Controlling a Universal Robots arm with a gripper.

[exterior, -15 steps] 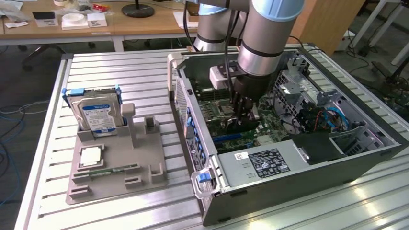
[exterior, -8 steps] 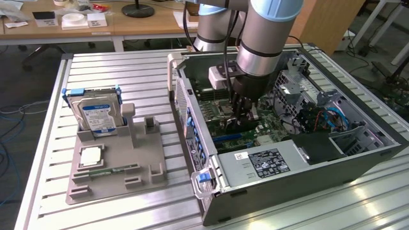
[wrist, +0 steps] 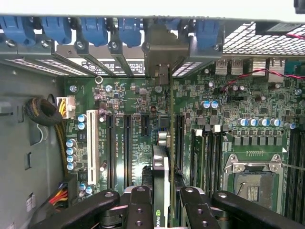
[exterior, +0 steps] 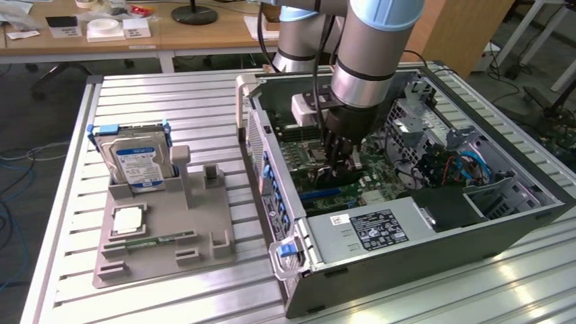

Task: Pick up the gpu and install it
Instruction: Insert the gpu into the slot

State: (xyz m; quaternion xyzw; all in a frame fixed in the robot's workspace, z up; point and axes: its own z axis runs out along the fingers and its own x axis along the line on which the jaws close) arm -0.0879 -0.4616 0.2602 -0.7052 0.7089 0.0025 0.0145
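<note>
The slatted metal bench [exterior: 162, 101] carries an open computer case [exterior: 504, 229] lying on its side, towards the exterior view's right. The robot arm [exterior: 369, 61] comes down from above into the case's open side. The green motherboard [wrist: 228, 95] covers the case's floor, with an empty processor socket [wrist: 252, 183] and a white slot [wrist: 90, 148] well apart on it.

Outside the case, on the exterior view's left, a grey holder [exterior: 171, 236] sits on the bench. A silver hard drive [exterior: 139, 162] with a blue-white label stands upright at the holder's far end. A square processor chip [exterior: 126, 219] lies nearer the front, with a narrow green memory stick [exterior: 158, 237] just beside it.

Inside the case, the gpu [wrist: 160, 171] stands on edge over the motherboard's long dark slots. Its silver end bracket [wrist: 164, 52] reaches the case's rear wall, among the blue clips. Whether the card's edge sits in a slot cannot be told.

The claw [wrist: 164, 191] is clamped on the gpu, one black finger [wrist: 140, 205] on each face of the card.
</note>
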